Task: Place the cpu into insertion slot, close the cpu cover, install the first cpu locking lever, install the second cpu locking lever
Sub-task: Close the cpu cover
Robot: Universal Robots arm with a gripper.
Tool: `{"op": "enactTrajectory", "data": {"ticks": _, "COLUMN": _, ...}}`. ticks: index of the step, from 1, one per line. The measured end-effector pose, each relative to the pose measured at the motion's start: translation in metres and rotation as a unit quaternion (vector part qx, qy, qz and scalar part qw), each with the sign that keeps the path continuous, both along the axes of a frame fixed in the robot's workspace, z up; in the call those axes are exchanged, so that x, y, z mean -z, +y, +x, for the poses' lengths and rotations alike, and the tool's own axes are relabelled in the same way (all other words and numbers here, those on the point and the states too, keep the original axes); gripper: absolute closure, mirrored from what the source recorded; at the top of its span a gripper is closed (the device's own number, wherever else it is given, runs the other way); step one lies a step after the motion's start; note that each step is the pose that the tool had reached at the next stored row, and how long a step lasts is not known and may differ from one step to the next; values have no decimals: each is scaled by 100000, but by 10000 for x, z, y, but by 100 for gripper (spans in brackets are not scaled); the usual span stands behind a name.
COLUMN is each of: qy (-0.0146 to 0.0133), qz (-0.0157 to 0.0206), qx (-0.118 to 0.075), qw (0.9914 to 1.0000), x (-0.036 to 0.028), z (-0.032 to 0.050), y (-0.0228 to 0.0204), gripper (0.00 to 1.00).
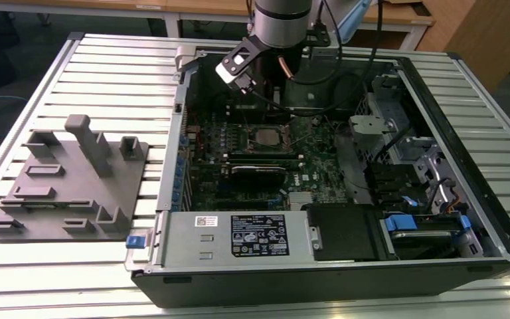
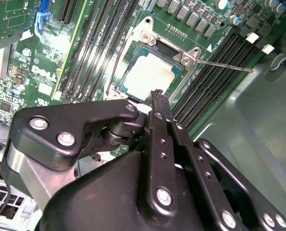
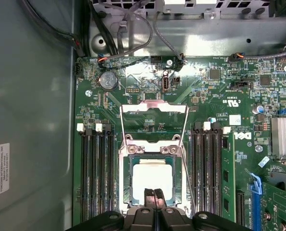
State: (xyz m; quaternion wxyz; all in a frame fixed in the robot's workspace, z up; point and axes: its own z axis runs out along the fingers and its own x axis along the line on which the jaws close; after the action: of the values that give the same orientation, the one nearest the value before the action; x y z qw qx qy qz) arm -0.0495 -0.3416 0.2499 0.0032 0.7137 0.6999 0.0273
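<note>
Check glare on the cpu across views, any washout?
First wrist view: cpu top blown out near-white, plus a glare patch on the board by the coin cell. Second wrist view: cpu likewise washed out. Exterior view: cpu shows no glare, but the case interior sits in shadow.

Grey fixture tray (image 1: pixel 69 193) lies beside open computer case (image 1: pixel 326 282) on slatted table (image 1: pixel 113 66).

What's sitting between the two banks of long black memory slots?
The insertion slot with the cpu in it, seen in the first wrist view.
</note>
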Motion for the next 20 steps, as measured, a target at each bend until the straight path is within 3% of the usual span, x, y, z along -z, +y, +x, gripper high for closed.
{"op": "enactTrajectory", "data": {"ticks": 20, "qy": 0, "qz": -3, "qx": 8, "qw": 100000, "x": 0, "z": 88, "y": 0, "gripper": 89}}
